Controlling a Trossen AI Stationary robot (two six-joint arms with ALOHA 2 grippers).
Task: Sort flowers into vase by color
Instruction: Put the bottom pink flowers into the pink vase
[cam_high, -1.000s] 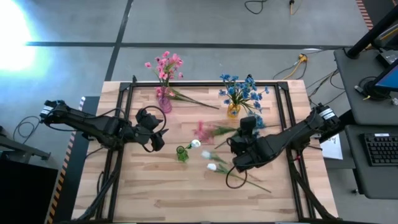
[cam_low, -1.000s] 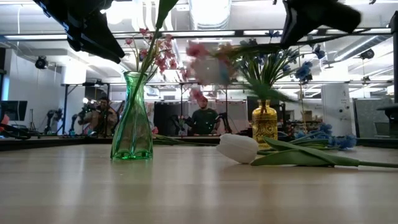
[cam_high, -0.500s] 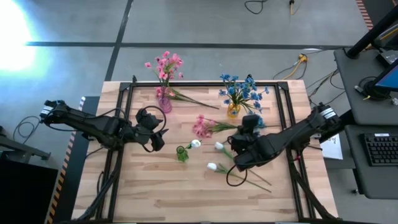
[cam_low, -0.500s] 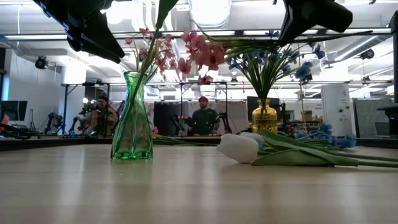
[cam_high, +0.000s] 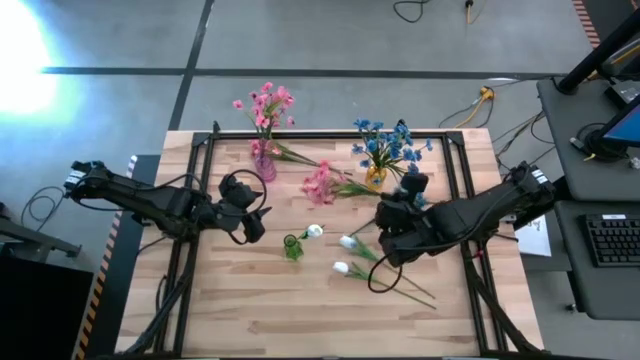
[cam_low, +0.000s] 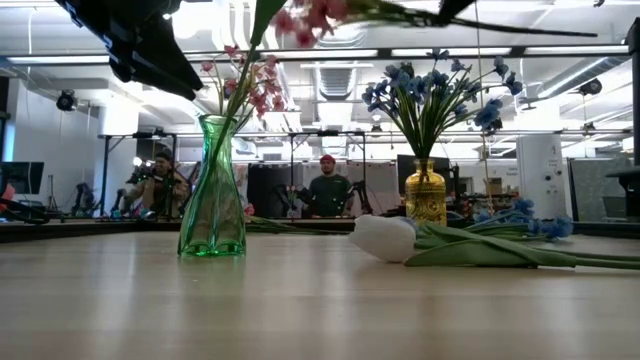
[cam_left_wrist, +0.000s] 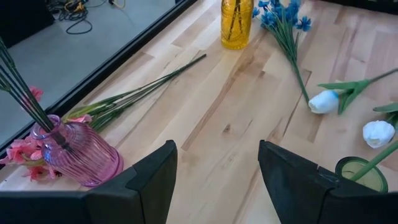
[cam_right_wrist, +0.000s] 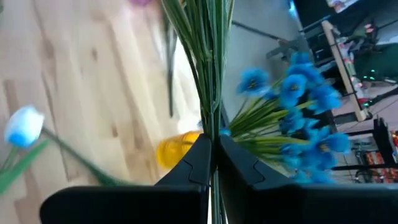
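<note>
My right gripper (cam_high: 388, 207) is shut on a pink sprig bunch (cam_high: 321, 183), which hangs in the air between the pink vase (cam_high: 263, 165) and the yellow vase (cam_high: 375, 178). The pink vase holds pink flowers and the yellow vase holds blue flowers (cam_high: 385, 145). The green vase (cam_high: 292, 247) has one white flower (cam_high: 313, 232) in it. Two white tulips (cam_high: 345, 255) lie on the table beside it. My left gripper (cam_left_wrist: 214, 177) is open and waits left of the green vase, touching nothing. More pink stems (cam_left_wrist: 143, 87) lie on the table beside the pink vase. My right gripper pinches the pink bunch's green stems (cam_right_wrist: 211, 118) between its two fingers (cam_right_wrist: 198, 163), several stems together and far from the blossoms. The stems run on along the fingers and past their tips. The bunch is lifted clear of the table, and its blossoms (cam_low: 305, 15) are high up.
A loose blue sprig (cam_left_wrist: 287, 28) lies by the yellow vase. Black rails (cam_high: 205, 180) run along the table's left and right sides. People sit in the room beyond the far edge (cam_low: 325, 190). Bare wood lies along the near edge (cam_high: 300, 310).
My right gripper has risen and moved toward the far edge, carrying the pink bunch. The blossoms have climbed from about level with the vase tops to well above the vases and have shifted toward the pink vase. The white tulips have stayed on the table.
</note>
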